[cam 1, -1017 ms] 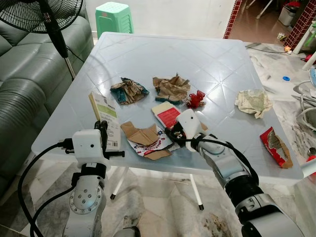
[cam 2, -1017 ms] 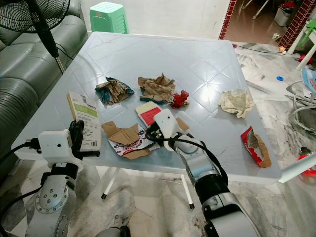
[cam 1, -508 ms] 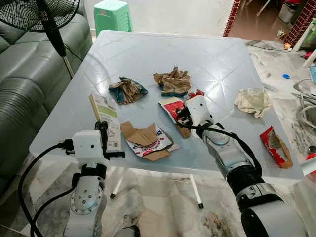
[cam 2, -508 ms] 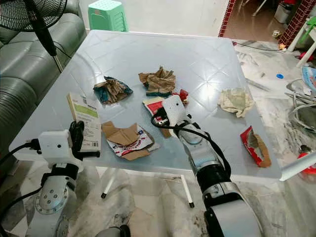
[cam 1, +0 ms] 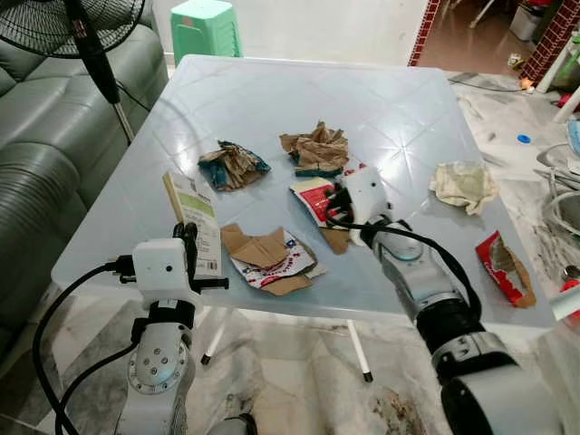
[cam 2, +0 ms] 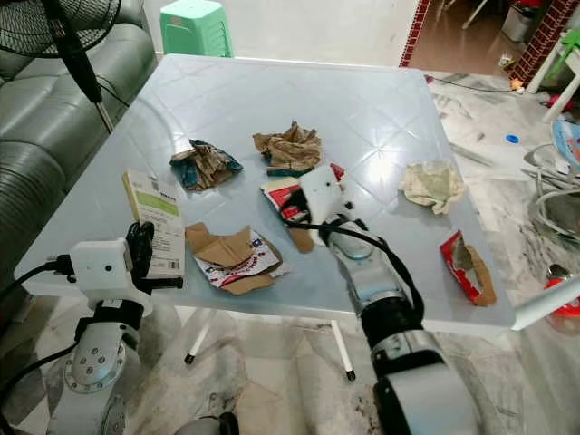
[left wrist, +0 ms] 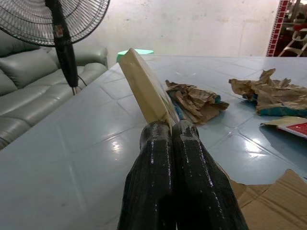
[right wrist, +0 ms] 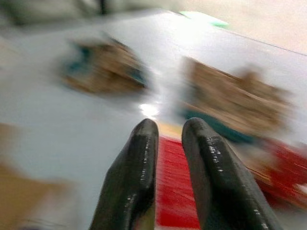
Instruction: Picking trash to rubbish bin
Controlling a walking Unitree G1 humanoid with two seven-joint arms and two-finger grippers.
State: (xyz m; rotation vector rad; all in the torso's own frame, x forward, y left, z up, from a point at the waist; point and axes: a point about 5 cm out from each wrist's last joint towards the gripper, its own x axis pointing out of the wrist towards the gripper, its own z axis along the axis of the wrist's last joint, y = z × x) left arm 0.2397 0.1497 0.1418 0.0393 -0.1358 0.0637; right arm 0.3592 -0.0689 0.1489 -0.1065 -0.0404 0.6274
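the right gripper (right wrist: 165, 143) is pinching the red and white carton (cam 1: 313, 198) between nearly closed fingers, just near of the crumpled brown paper (cam 1: 315, 149) at the middle of the table (cam 1: 272, 91). the left gripper (left wrist: 168, 139) is clamping the green-labelled box (cam 1: 195, 217) at the table's near left edge. to do this well, the right arm is needing a firm pinch on the thin card before lifting, clearing the torn cardboard (cam 1: 263, 254) nearby.
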